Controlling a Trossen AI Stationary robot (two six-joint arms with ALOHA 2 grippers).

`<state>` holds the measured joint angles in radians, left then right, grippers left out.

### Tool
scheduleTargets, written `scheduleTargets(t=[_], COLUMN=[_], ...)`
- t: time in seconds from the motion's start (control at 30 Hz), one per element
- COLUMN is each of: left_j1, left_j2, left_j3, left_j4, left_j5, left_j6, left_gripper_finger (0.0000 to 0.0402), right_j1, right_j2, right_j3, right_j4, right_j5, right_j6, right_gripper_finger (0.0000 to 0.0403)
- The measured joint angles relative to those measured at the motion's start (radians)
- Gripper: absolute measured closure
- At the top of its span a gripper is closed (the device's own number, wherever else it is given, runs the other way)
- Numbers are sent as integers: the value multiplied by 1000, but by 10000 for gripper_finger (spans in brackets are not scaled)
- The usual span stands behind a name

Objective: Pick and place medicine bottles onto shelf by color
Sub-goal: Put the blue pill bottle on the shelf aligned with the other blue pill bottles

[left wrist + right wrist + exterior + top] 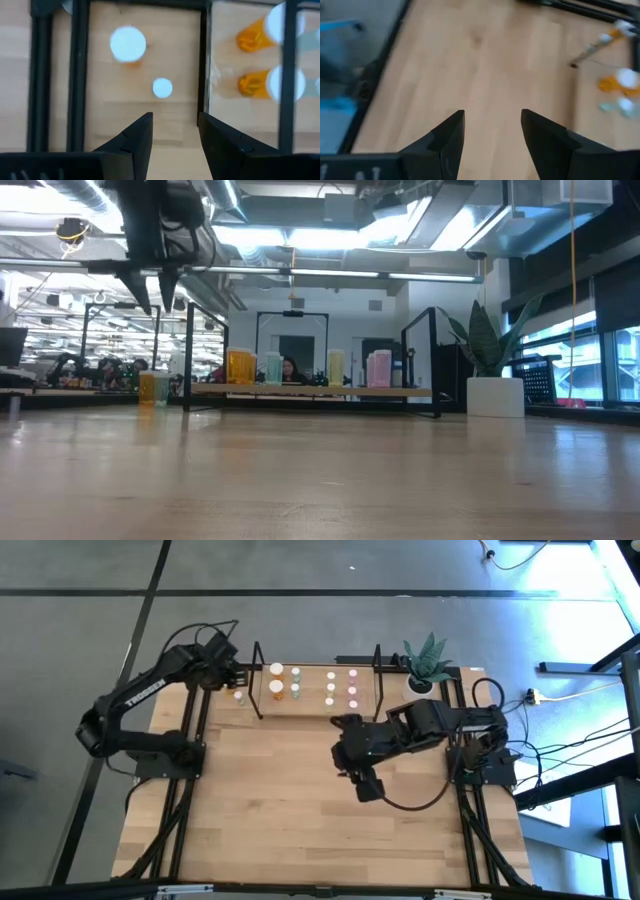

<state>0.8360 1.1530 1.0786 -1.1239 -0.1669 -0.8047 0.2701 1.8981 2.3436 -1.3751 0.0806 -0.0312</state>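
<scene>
Just outside the shelf's (315,712) left end loop, two small medicine bottles stand upright on the table. One has an orange body (128,45) and a wide white cap; the other is smaller (162,88), its body colour hidden under its cap. Both show from above as round caps, so their long axes point straight up. The left gripper (174,131) hangs directly over them with its fingers moderately spread and nothing between them. The smaller bottle lies just ahead of the gap between the fingertips, and the orange one sits a little farther on and to one side. Bottles already sorted on the shelf board include two orange ones (257,60) past the loop. The right gripper (492,127), also spread and empty, waits over bare table mid-board, well away. The left arm is clearly the nearer one, so it probably makes the next pick.
</scene>
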Motion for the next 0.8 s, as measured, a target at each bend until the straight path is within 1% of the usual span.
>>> scheduleTargets(t=[0.07, 0.2, 0.43, 0.67, 0.8], left_j1=[18, 54, 140, 185, 193], left_j2=[31, 99, 208, 248, 248], left_j3=[0, 0, 0, 0, 0], left_j4=[0, 1, 12, 12, 12], left_j5=[36, 76, 184, 189, 178], left_j6=[3, 3, -5, 0, 3], left_gripper_finger=[250, 250, 250, 250, 250], right_j1=[-3, -11, -11, -23, -66], right_j2=[-3, -5, -5, -5, -17], right_j3=[0, 0, 0, 0, -1], right_j4=[-1, -6, -6, -32, -45], right_j5=[-34, -30, -31, -32, -30], right_j6=[-26, -53, -60, -121, -129], right_gripper_finger=[205, 205, 205, 205, 205])
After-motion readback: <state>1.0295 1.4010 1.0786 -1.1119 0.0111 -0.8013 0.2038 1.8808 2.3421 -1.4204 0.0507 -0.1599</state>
